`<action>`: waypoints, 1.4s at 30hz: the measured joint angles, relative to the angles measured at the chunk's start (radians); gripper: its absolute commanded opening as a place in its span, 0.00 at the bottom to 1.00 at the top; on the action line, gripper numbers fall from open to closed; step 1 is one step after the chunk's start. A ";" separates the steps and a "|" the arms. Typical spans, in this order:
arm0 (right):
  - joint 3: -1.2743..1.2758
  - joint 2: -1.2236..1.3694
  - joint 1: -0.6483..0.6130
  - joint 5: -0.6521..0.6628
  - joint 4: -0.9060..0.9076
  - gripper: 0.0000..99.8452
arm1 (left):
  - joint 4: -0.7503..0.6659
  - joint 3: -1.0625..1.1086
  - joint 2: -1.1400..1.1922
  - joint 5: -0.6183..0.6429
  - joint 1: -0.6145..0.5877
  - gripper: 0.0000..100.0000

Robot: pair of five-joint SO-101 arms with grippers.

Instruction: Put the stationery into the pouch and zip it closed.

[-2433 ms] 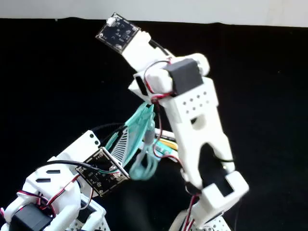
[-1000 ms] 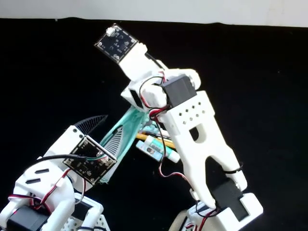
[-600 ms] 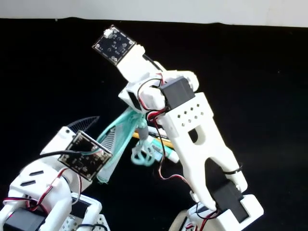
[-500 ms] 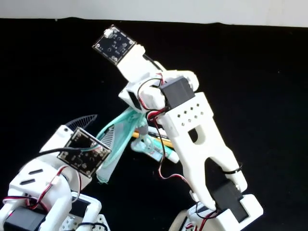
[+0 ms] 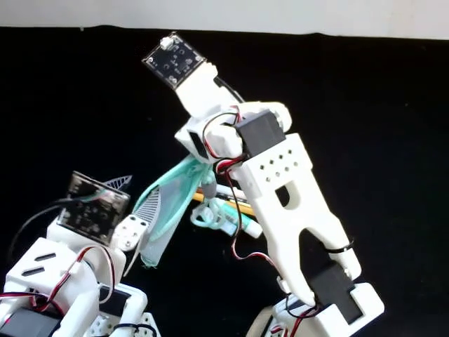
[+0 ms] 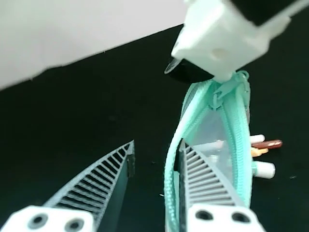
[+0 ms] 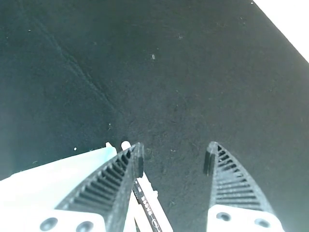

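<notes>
I had the left gripper (image 6: pixel 157 150) spread wide, clamping nothing. The unzipped mint pouch (image 6: pixel 239 145) draped over one finger, its far end up against the right arm's wrist (image 6: pixel 222 34). The right gripper (image 7: pixel 175 150) gaped empty above the black table (image 7: pixel 193 72), with pens (image 7: pixel 145 203) just beside one finger.

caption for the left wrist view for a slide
Open left gripper at the unzipped mint pouch, stationery on the black table beyond.
</notes>
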 measured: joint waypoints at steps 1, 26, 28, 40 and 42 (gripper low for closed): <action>0.000 0.000 0.002 0.000 0.002 0.21 | 0.000 0.000 0.000 0.035 0.000 0.16; 0.064 -0.002 0.000 -0.049 -0.077 0.21 | 0.153 -0.023 -0.002 0.382 -0.184 0.24; 0.078 -0.002 0.002 -0.051 -0.084 0.21 | 0.153 -0.023 -0.002 0.382 -0.184 0.24; 0.121 0.014 0.008 -0.051 -0.095 0.21 | 0.164 -0.023 -0.005 0.376 -0.189 0.00; 0.144 0.040 0.009 -0.051 -0.094 0.21 | 0.170 -0.023 -0.005 0.382 -0.192 0.01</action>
